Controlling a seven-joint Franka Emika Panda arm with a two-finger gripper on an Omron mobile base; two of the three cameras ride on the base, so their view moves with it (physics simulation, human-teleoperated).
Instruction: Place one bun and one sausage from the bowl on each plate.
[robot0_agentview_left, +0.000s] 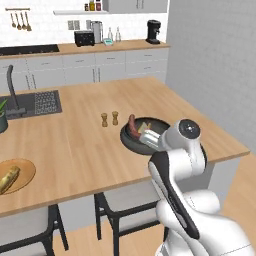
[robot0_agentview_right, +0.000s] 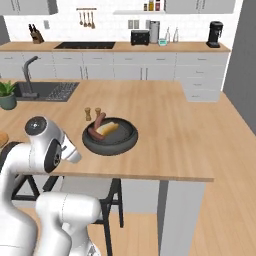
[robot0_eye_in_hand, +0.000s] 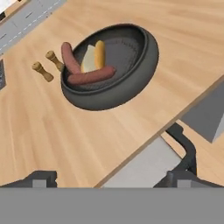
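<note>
The dark bowl (robot0_eye_in_hand: 131, 89) sits near the counter's front edge and holds two sausages (robot0_eye_in_hand: 91, 76) and one bun (robot0_eye_in_hand: 100, 54). One sausage (robot0_eye_in_hand: 69, 57) leans on the bowl's rim. In the base views, the bowl (robot0_agentview_right: 111, 145) lies just ahead of my arm, with a sausage (robot0_agentview_right: 99, 121) and a bun (robot0_agentview_right: 107, 129) showing inside. My gripper (robot0_eye_in_hand: 111, 179) hovers open and empty above the counter edge, short of the bowl. At far left, a tan plate (robot0_agentview_left: 26, 170) carries one bun (robot0_agentview_left: 9, 178).
Two small wooden shakers (robot0_agentview_left: 104, 119) stand just behind the bowl (robot0_agentview_left: 131, 142). A sink (robot0_agentview_left: 35, 103) with a tap and a potted plant (robot0_agentview_right: 7, 95) lie at the counter's left. Dark stools (robot0_agentview_left: 115, 210) stand under the front edge.
</note>
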